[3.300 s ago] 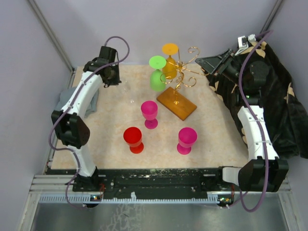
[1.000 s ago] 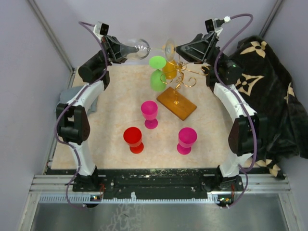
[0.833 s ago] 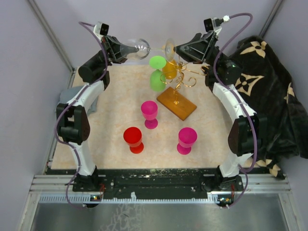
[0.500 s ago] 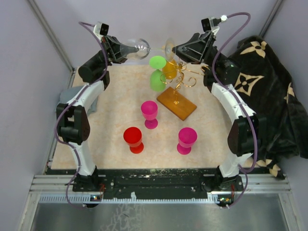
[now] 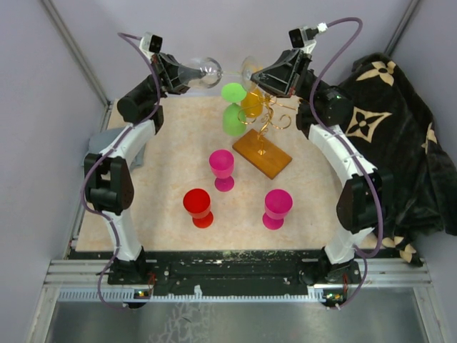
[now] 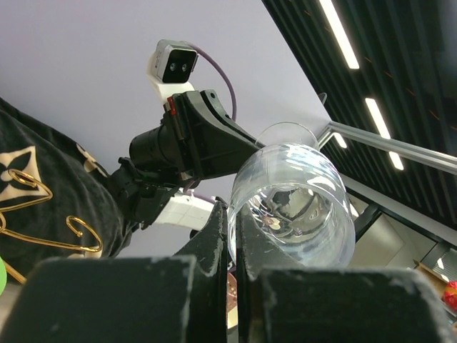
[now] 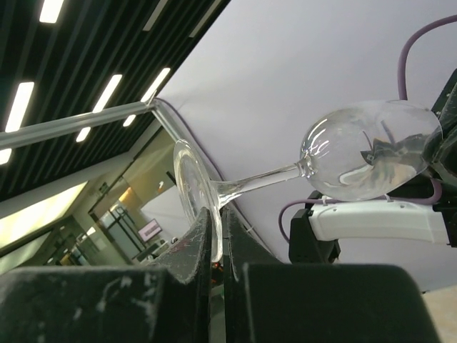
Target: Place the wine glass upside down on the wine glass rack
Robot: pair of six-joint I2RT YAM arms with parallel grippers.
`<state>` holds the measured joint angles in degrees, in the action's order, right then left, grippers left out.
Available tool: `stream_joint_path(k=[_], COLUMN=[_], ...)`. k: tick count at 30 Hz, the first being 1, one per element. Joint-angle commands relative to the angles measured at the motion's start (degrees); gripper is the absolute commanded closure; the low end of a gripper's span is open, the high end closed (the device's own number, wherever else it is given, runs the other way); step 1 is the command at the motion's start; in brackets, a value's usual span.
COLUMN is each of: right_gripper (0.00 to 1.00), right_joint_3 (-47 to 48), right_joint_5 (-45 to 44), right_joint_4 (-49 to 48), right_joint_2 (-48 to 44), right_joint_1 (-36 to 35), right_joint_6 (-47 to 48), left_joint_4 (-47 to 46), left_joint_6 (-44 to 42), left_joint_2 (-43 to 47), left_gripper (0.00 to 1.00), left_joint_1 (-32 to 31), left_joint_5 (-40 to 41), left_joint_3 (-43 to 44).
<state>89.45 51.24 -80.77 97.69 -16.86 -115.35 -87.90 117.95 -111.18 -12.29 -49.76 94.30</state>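
1. The glass [image 5: 208,71] lies on its side in mid-air at the top centre of the overhead frame. Its bowl points left and its foot points right, and it is not yet on the rack [image 5: 275,120], which stands just below it.
2. A few seconds ago it stood on the table at the upper left with the left arm low and the right already high. It has since been lifted, and in the last second the right gripper [image 5: 258,73] has crept left until it meets the foot.
3. The left gripper [image 5: 180,73] is clamped on the bowl's rim. Its wrist view shows the glass wall pinched between the two fingers.
4. The right gripper's fingers are closed on the edge of the foot. In its wrist view the stem runs away from them toward the bowl.
5. So both arms hold the glass at once, which looks to me like a handover caught halfway. I'd expect the left to let go so the right can tip the bowl downward and slide the foot onto a curl.
6. A green cup [image 5: 233,118] and an orange cup [image 5: 251,101] already hang on the rack's left side. The curls on its right look free.
7. With both ends gripped, any pull between the arms could strain the thin stem.
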Motion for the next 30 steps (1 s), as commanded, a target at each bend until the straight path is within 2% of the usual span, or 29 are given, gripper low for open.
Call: stream_joint_path(k=[1, 3, 5, 11, 16, 22, 25, 30], right_gripper=[1.0, 1.0, 1.0, 1.0, 1.0, 1.0, 1.0, 1.0], right_joint_3=[1.6, 1.4, 1.8, 3.6, 5.2, 6.6, 8.7, 13.8], right_joint_5=[-0.7, -0.9, -0.6, -0.2, -0.1, 0.5, 2.1, 3.0], right_joint_4=[-1.3, -1.0, -0.4, 2.9, 4.4, 10.3, 18.4, 37.3], right_joint_2=[-4.5, -4.9, -5.1, -5.4, -5.4, -6.0, -6.3, -6.8], right_joint_1=[-0.4, -0.4, -0.4, 0.4, 3.2, 8.7, 10.7, 12.8], right_joint_6=[1.7, 2.1, 2.6, 4.6, 5.1, 9.2, 16.5, 33.9], left_joint_4=[-3.8, -3.8, -4.0, -6.5, -6.8, -7.2, -7.6, -7.2], left_joint_6=[8.7, 8.7, 8.6, 8.9, 8.5, 7.9, 7.8, 7.4], left_joint_2=[1.4, 1.5, 1.8, 3.2, 4.2, 5.2, 5.4, 5.5], left_gripper=[1.0, 0.88, 0.84, 0.6, 0.57, 0.6, 0.61, 0.64], left_joint_1=[-0.1, -0.1, 0.0, 1.8, 3.8, 5.4, 5.4, 5.5], left_joint_5=[2.7, 2.5, 2.3, 3.1, 2.5, 1.3, 0.5, -0.5], left_joint_3=[-0.1, -0.5, -1.3, -5.6, -8.5, -11.5, -11.7, -11.4])
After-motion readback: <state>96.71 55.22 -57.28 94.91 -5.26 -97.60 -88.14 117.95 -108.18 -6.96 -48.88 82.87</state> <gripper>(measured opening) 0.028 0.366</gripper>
